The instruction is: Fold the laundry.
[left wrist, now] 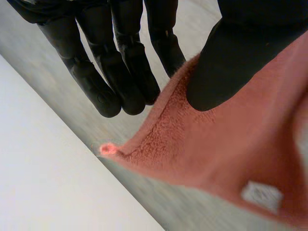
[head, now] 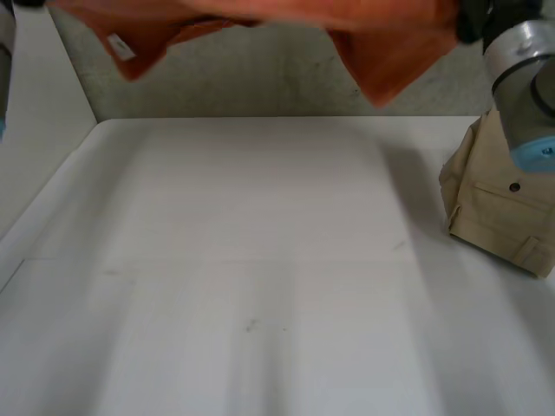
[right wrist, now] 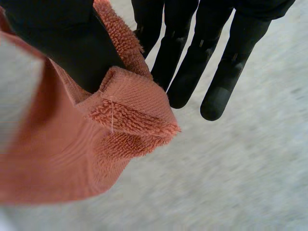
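An orange terry towel (head: 260, 17) hangs stretched in the air above the far edge of the white table (head: 260, 286), with a white label (head: 121, 46) near its left end. In the left wrist view my left hand (left wrist: 231, 62) pinches one corner of the towel (left wrist: 216, 149) between its thumb and straight fingers (left wrist: 120, 72). In the right wrist view my right hand (right wrist: 62, 38) pinches the other corner of the towel (right wrist: 72, 159), a hemmed one, under its thumb, with its fingers (right wrist: 216, 72) straight behind it. The right arm (head: 520, 69) reaches up at the far right.
A beige cloth bag stands at the table's right edge under the right arm. A grey wall stands beyond the table's far edge.
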Controlling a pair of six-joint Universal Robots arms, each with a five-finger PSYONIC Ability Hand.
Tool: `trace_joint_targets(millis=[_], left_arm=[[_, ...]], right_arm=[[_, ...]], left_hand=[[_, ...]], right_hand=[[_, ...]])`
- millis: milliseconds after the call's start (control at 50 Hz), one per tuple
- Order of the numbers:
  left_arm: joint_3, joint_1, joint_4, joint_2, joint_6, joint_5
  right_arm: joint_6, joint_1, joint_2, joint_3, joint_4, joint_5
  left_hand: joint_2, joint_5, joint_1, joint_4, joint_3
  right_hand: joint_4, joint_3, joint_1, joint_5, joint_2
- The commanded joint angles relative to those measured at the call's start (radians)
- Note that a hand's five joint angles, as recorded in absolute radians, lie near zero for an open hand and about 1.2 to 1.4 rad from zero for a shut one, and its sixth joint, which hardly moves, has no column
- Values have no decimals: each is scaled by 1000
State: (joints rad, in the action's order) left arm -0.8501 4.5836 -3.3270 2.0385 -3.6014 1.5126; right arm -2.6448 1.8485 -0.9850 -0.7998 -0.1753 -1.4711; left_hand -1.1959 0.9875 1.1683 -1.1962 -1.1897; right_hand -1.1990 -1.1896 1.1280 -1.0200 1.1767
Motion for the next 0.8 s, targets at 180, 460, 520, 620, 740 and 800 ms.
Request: trace_joint_targets(millis=[180,460,520,620,740,800], left_arm=[[-403,32,18,112,-71,-92],[-471,61,32,74,-77,-124],[-484,61,35,52,-68,-137],[-509,57,37,29,-54,-157],[-526,51,30,19,-45,-167],[-526,51,30,22,-42,-167]], right_arm=[[69,-2,232,-110,384,95],[39,-18,201,-168,418,-54],[39,-29,137,-234,416,-40],[75,-54,37,-364,407,40],[241,-101,-58,-563,357,201],[310,-123,-76,-625,336,254]], left_hand=[[-200,234,228,-200,-207],[-200,234,228,-200,-207],[-200,234,228,-200,-207],[-200,234,228,-200,-207],[-200,234,228,-200,-207],[-200,234,228,-200,-207]], right_hand=[[-197,-207,268,-202,220],[687,677,-616,682,-664],[699,689,-628,694,-676],[652,642,-581,647,-629],[546,537,-475,542,-524],[546,536,-475,541,-524]])
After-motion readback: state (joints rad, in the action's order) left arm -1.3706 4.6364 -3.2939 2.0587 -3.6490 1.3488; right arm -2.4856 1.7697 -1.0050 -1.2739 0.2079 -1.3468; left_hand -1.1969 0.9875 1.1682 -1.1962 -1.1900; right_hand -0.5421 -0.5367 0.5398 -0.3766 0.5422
